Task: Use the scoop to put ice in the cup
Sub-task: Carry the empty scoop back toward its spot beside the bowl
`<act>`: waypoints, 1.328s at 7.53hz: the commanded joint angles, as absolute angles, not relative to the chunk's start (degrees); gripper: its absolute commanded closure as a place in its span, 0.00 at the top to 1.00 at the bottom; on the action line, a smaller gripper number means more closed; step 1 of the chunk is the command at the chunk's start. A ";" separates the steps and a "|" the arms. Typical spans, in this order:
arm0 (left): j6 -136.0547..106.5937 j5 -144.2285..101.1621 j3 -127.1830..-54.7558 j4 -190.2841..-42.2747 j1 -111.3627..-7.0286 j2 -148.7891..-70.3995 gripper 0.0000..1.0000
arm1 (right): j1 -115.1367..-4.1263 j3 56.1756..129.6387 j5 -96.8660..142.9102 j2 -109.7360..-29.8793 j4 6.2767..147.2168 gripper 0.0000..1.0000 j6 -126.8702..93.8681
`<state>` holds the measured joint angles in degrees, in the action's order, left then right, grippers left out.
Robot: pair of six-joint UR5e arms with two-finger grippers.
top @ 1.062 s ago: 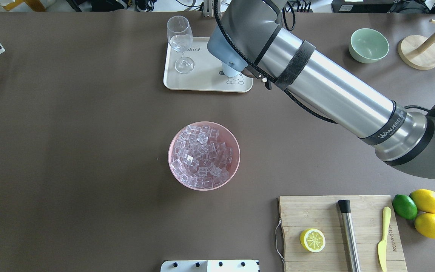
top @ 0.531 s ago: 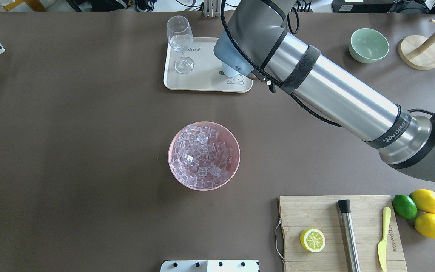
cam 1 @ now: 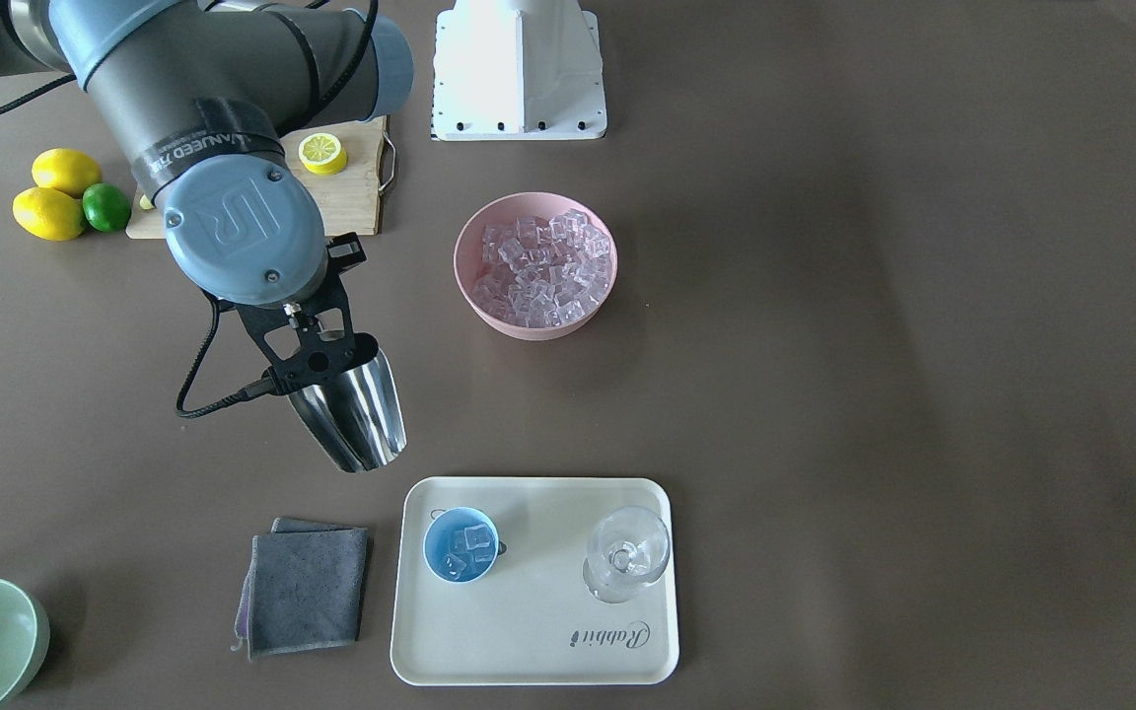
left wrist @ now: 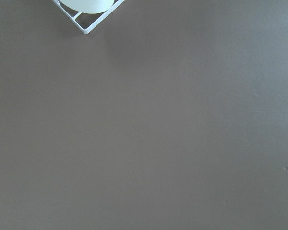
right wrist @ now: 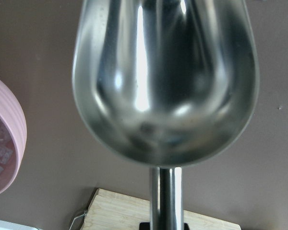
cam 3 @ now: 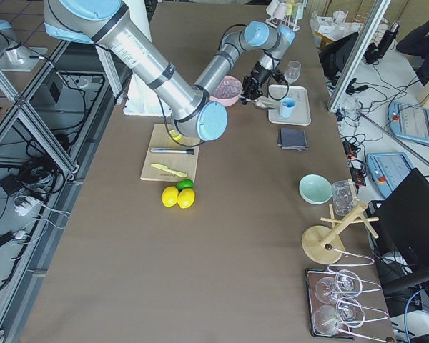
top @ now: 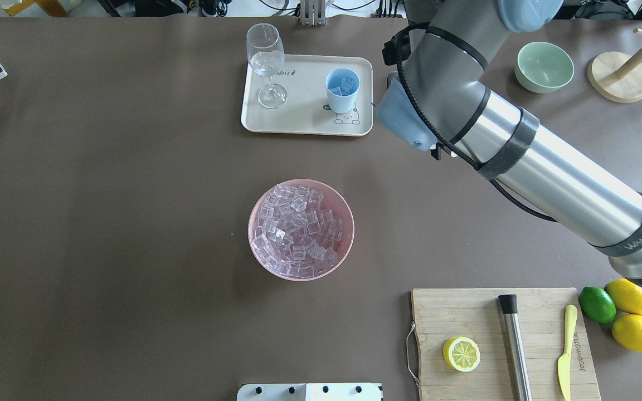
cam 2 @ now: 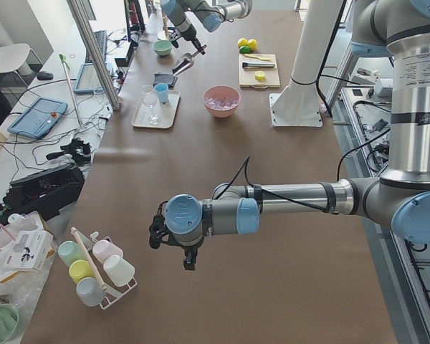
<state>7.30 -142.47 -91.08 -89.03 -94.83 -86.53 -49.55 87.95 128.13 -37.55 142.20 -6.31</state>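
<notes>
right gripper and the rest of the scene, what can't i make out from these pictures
- Right gripper: its fingers are hidden by the black wrist bracket in the front-facing view and by the arm in the overhead view. The right wrist view shows mostly the scoop.
- Left gripper: small, and seen only in the exterior left view, so I cannot tell whether it is open or shut.
- Ice in the cup: the clear cubes merge, so they cannot be counted.

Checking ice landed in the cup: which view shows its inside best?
Exterior front-facing: it looks straight into the cup, ice cubes visible. Overhead shows it slanted; side views, tiny; wrist views, not at all.
</notes>
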 commanded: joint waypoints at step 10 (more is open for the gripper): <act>7.29 -142.73 -93.94 -88.95 -95.19 -84.47 0.98 | -54.14 117.25 129.90 -65.56 130.99 0.00 -40.24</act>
<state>7.30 -142.71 -92.31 -88.96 -95.08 -85.91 -54.33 117.11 129.59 -64.76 134.37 -34.10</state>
